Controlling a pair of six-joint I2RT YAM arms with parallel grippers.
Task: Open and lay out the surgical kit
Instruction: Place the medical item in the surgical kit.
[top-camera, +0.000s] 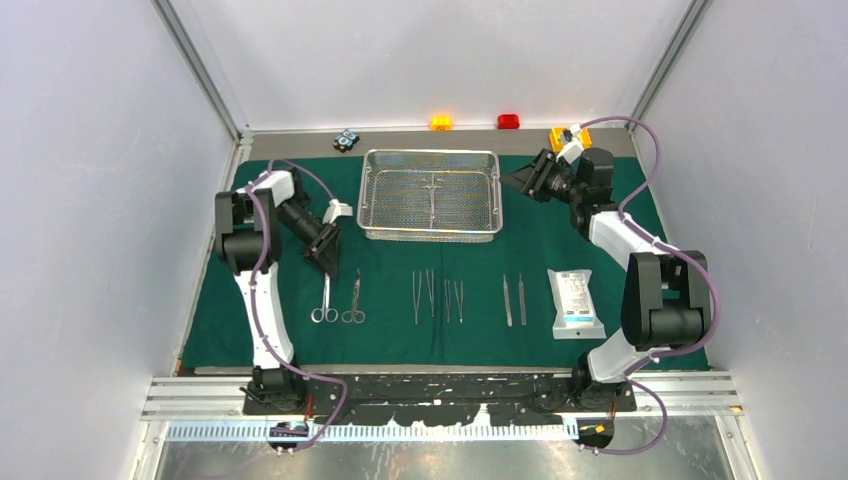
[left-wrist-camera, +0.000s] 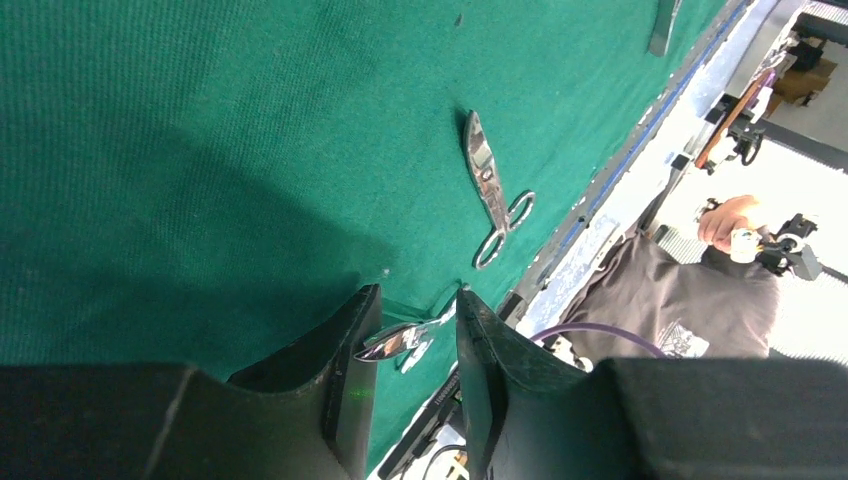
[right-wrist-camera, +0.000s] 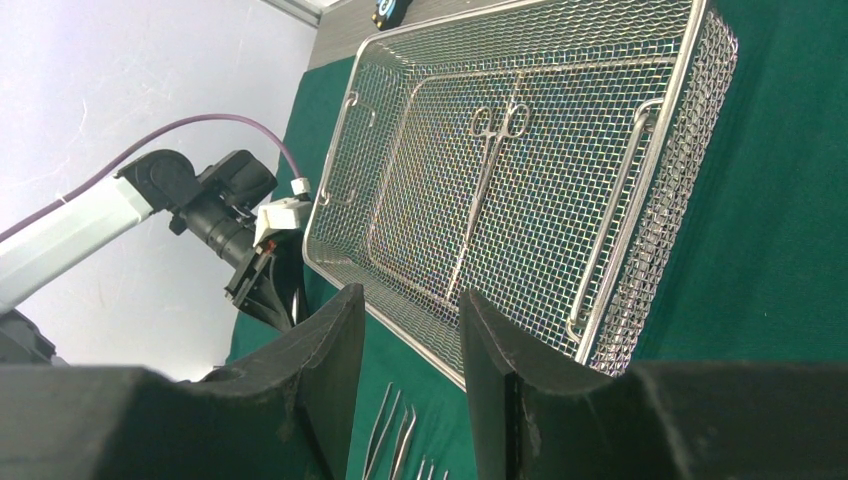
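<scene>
- My left arm (top-camera: 258, 300) bends down over the dark green cloth drape (top-camera: 250, 335). The left gripper (left-wrist-camera: 417, 292) has its jaws part-open, straddling the silver ring-handled scissors (left-wrist-camera: 395, 343) on the near-left cloth.
- My right gripper (right-wrist-camera: 410, 293) hovers empty with jaws apart, just right of the steel wire-mesh tray (right-wrist-camera: 640, 200).

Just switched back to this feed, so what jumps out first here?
The steel mesh tray at the back of the green drape, with one ring-handled forceps lying inside. In front runs a neat row of silver instruments ending at the white pouch on the right. The left pincer hangs open over the leftmost ring-handled instrument.
</scene>
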